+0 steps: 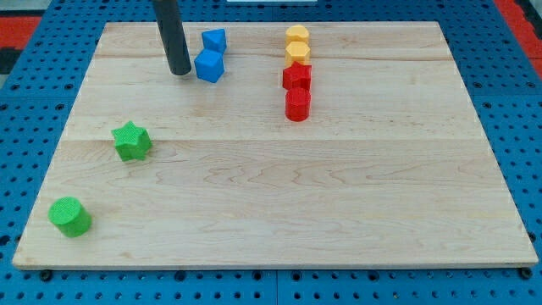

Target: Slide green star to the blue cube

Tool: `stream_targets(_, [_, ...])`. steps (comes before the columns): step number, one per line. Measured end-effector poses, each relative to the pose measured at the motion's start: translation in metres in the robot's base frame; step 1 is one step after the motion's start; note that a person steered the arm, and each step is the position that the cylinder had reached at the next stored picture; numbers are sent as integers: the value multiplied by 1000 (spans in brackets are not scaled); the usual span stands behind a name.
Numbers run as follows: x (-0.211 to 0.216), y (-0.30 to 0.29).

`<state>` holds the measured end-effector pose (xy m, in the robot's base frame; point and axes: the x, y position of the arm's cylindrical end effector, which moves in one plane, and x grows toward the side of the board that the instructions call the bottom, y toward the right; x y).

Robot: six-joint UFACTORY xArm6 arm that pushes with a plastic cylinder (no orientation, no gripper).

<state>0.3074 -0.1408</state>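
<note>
The green star (132, 141) lies at the view's left on the wooden board (279, 212). The blue cube (209, 65) sits near the view's top, left of centre, with a second blue block (213, 40) of unclear shape just above it. My tip (179, 71) rests on the board just left of the blue cube, close to it but apart. The tip is well above and to the right of the green star.
A green cylinder (69, 217) stands at the bottom left corner. Two yellow blocks (297, 36) (297, 53) and two red blocks (297, 77) (297, 105) form a column at the top centre. A blue pegboard (525, 102) surrounds the board.
</note>
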Motion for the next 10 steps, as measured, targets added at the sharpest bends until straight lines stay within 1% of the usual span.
stream_targets(3, [0,9])
stream_targets(4, [25,-9])
stream_targets(5, [82,14])
stream_targets(6, [164,34])
stream_targets(7, [212,-8])
stream_targets(8, [199,-49])
stream_targets(10, [169,-55])
